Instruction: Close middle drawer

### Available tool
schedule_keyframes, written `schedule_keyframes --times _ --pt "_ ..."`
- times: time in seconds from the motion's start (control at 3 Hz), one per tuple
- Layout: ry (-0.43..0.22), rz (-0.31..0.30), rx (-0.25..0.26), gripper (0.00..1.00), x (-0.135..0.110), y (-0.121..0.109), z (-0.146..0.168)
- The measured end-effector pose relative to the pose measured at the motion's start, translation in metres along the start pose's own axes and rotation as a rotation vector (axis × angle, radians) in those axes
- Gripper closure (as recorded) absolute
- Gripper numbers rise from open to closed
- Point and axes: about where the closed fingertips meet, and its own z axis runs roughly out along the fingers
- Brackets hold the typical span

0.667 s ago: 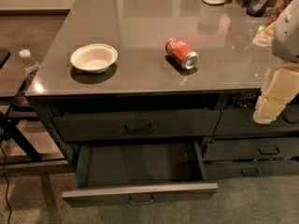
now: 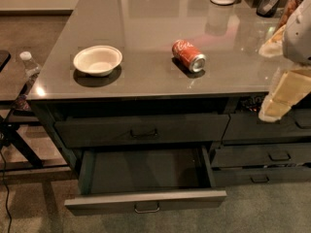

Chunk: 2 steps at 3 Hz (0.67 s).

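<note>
While it stands pulled out toward the near side, the middle drawer (image 2: 146, 198) lies under the shut upper drawer (image 2: 97, 130). Its long axis runs left-right and its handle (image 2: 146, 208) faces near. The gripper (image 2: 284, 93) hangs at the right, beside the countertop (image 2: 146, 23) corner; it stands mostly open. The drawer has not moved since the earlier frame, but the gripper has begun to close.

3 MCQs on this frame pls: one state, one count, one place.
1. The middle drawer is: A) shut B) pulled out C) removed
2. Cans on the countertop: A) none B) one C) three
3. The gripper is: A) inside the drawer B) at the drawer's handle C) by the countertop's right front edge

1 B: its tray shows, front well out from the cabinet.
2 B: a single red can lies on its side.
3 C: it hangs at the right edge, away from the drawer.
</note>
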Motion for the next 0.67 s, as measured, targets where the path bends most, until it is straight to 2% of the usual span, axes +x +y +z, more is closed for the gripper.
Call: schedule_keyframes --times 0.67 --pt "0.0 0.0 0.0 0.65 0.0 0.0 0.0"
